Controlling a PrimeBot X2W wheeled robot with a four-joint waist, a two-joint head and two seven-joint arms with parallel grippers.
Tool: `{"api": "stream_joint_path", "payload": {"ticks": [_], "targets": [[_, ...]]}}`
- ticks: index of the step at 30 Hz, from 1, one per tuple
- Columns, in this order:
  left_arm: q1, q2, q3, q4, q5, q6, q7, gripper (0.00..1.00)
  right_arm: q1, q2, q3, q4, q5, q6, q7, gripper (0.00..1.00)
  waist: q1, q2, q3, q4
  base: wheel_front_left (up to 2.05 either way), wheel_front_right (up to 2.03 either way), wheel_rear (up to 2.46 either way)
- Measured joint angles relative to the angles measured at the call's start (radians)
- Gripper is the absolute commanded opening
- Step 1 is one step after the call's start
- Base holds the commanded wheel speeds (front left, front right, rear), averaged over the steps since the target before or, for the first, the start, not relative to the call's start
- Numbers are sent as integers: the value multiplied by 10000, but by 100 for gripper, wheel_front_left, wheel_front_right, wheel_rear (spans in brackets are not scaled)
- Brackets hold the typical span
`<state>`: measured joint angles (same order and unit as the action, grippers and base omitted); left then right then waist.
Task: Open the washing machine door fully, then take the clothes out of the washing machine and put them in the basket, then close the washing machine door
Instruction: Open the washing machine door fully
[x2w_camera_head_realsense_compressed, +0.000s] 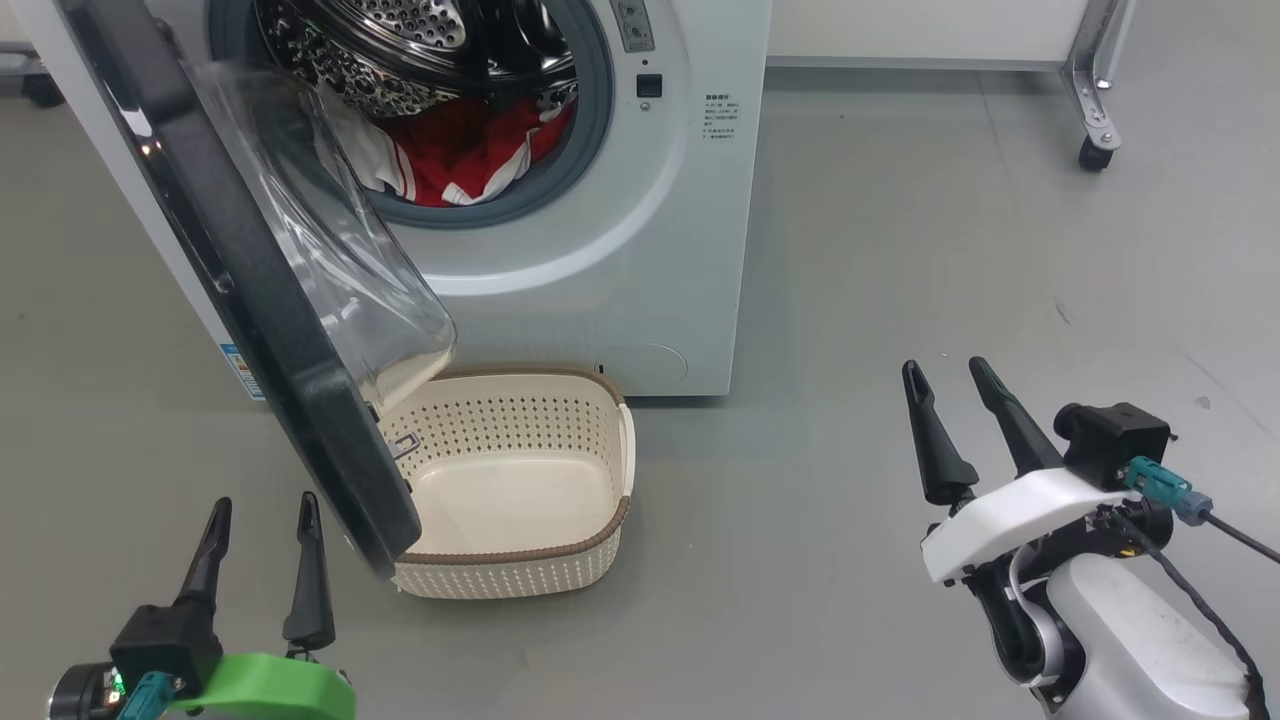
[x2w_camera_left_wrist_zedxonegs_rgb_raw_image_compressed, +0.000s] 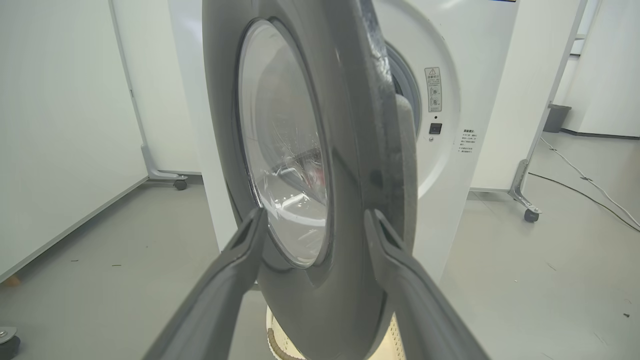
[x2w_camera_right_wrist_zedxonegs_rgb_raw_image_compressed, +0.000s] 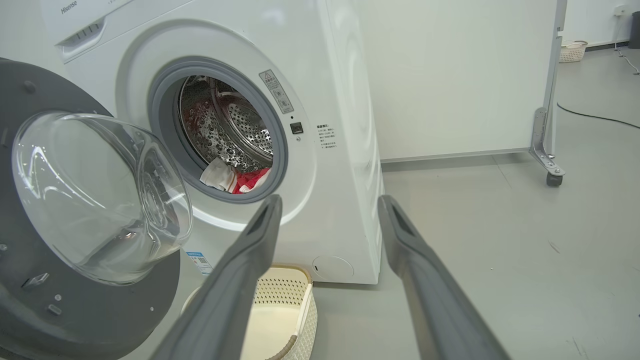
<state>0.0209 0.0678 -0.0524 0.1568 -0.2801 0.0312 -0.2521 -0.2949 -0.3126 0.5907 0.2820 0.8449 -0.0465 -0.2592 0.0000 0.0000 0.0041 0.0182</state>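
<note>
The white washing machine (x2w_camera_head_realsense_compressed: 620, 270) stands ahead with its black-rimmed door (x2w_camera_head_realsense_compressed: 250, 290) swung out toward me, the clear glass bowl (x2w_camera_right_wrist_zedxonegs_rgb_raw_image_compressed: 95, 195) facing the drum. Red clothes with white trim (x2w_camera_head_realsense_compressed: 465, 150) lie in the steel drum, also seen as clothes (x2w_camera_right_wrist_zedxonegs_rgb_raw_image_compressed: 247, 180) in the right wrist view. The cream basket (x2w_camera_head_realsense_compressed: 520, 480) sits on the floor below the opening, partly under the door. My left gripper (x2w_camera_head_realsense_compressed: 260, 510) is open, just left of the door's lower edge; its fingers frame the door (x2w_camera_left_wrist_zedxonegs_rgb_raw_image_compressed: 340, 165) in the left wrist view. My right gripper (x2w_camera_head_realsense_compressed: 945, 370) is open, off to the right, holding nothing.
Grey floor (x2w_camera_head_realsense_compressed: 900, 250) spreads to the right of the machine. A white partition on a castor leg (x2w_camera_head_realsense_compressed: 1095, 150) stands at the back right. Another small basket (x2w_camera_right_wrist_zedxonegs_rgb_raw_image_compressed: 572, 50) and a cable (x2w_camera_right_wrist_zedxonegs_rgb_raw_image_compressed: 595, 117) lie far behind.
</note>
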Motion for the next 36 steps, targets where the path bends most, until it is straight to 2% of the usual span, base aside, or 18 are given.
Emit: {"api": "stream_joint_path", "payload": {"ticks": [12, 36], "targets": [[5, -128, 71, 4, 0, -42, 0, 100, 933, 132, -295, -474, -999, -2, 0, 100, 0, 0, 60, 12, 0, 0, 0], [5, -182, 194, 13, 0, -198, 0, 100, 1848, 560, -972, -886, -1822, 194, 0, 100, 0, 0, 128, 22, 0, 0, 0]]}}
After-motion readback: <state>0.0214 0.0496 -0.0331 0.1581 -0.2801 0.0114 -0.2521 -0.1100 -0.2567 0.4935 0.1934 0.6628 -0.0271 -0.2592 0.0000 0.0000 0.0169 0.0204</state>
